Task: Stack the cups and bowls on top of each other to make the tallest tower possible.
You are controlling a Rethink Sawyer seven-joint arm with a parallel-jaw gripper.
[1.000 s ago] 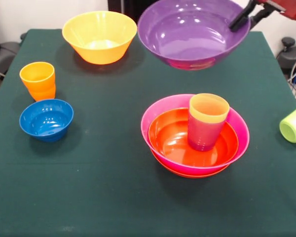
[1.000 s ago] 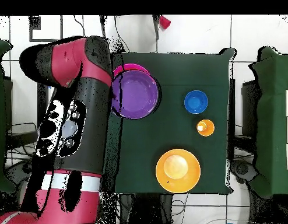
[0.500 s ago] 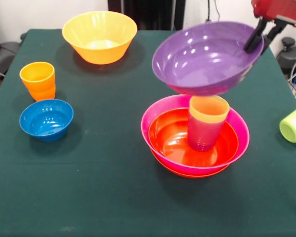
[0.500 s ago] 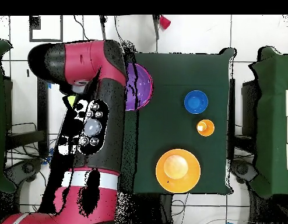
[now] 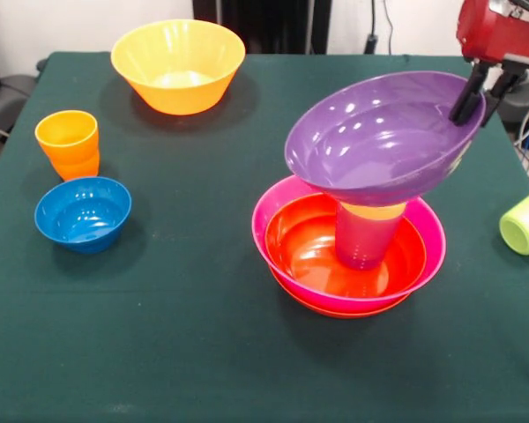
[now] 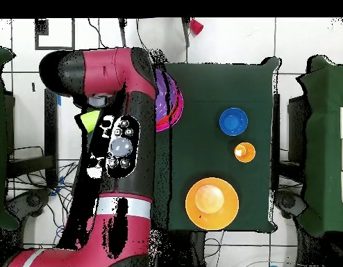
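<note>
Leftmost in the front view, an orange cup (image 5: 68, 142) stands upright on the green table (image 5: 185, 335), and just in front of it sits the small blue bowl (image 5: 82, 212), apart from the cup. Behind and to their right, near the table's back edge, the large yellow-orange bowl (image 5: 177, 63) rests alone with its mouth up. Right of centre stands the tower: a shallow red-orange bowl (image 5: 335, 308) shows as a thin rim at the bottom, the pink bowl (image 5: 273, 198) is nested in it, and a second red-orange bowl (image 5: 310, 251) lies inside the pink one. A pink cup (image 5: 362, 238) stands upright in that inner bowl, with a yellow cup (image 5: 373, 211) nested in it, only its rim band showing. On top of the cups sits the wide purple bowl (image 5: 383, 137), tilted so that its right side is raised and its left side dips; its underside meets the yellow cup's rim. The gripper (image 5: 482, 90) comes down from the red arm (image 5: 504, 31) at the upper right, its two dark fingers clamped on the purple bowl's raised right rim, one inside and one outside. Farthest right, a lime green cup (image 5: 527, 220) lies on its side at the table's edge. From overhead, the arm covers most of the tower, leaving only a sliver of purple and pink.
</note>
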